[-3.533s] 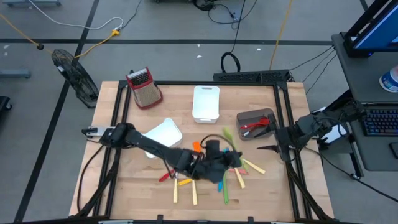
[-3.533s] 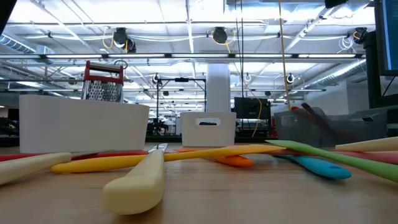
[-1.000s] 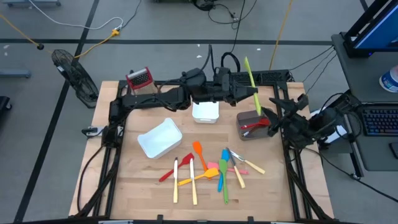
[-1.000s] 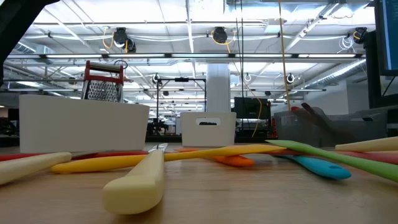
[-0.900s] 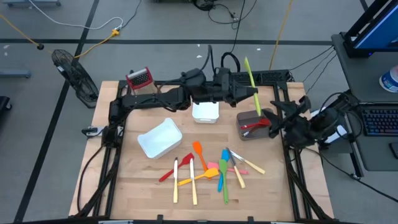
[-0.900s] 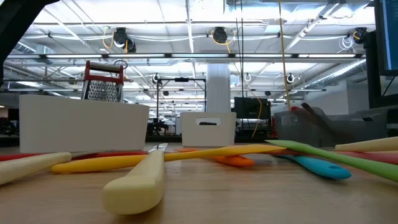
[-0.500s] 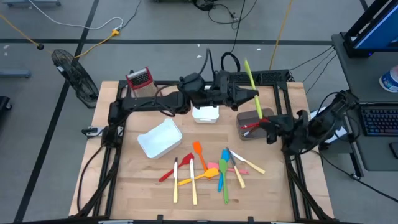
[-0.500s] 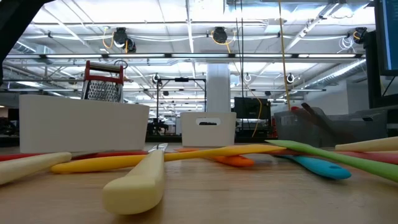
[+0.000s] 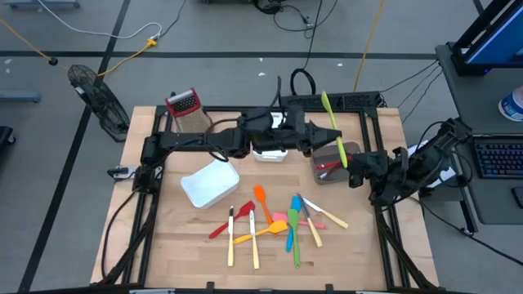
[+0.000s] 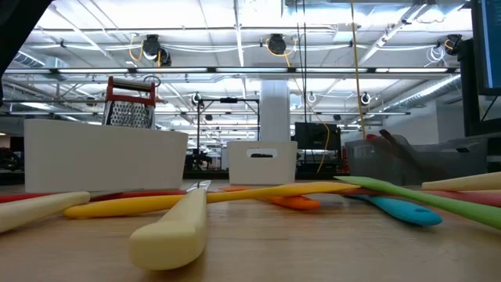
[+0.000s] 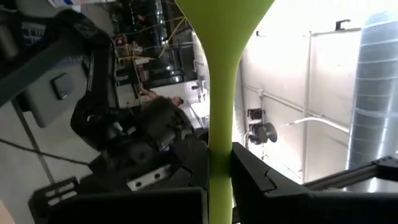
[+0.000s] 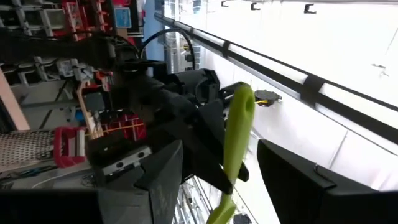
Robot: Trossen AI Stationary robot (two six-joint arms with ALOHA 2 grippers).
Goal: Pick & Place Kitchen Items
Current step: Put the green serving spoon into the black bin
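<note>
The green spatula (image 9: pixel 332 124) is clamped in my left gripper (image 9: pixel 320 137), which grasps it partway along its handle; the tool is in the air over the far end of the grey bin (image 9: pixel 354 150), its blade toward the far edge of the table (image 9: pixel 163 261). In my left wrist view the green handle (image 11: pixel 220 124) runs straight up between my two dark fingers (image 11: pixel 255 180), pinched tight.

My right gripper (image 9: pixel 356 174) is just beside the grey bin, on its near right side, with its jaws spread apart and nothing in them. In my right wrist view the spatula (image 12: pixel 235 143) shows between my own two open fingers (image 12: pixel 158 180), farther off, with the left arm behind it.

Inside the grey bin lies a red utensil (image 9: pixel 328 166). Left of the bin sits a small white bin (image 9: pixel 270 152) under my left arm, and farther left and nearer, a larger white bin (image 9: pixel 209 181) lies askew. Nearer than the grey bin, the remaining utensils (image 9: pixel 274 224) lie scattered on the wood: orange, red, yellow, blue, pink, green and cream pieces. A metal grater (image 9: pixel 186 110) with a red top stands far to the left of the grey bin.
</note>
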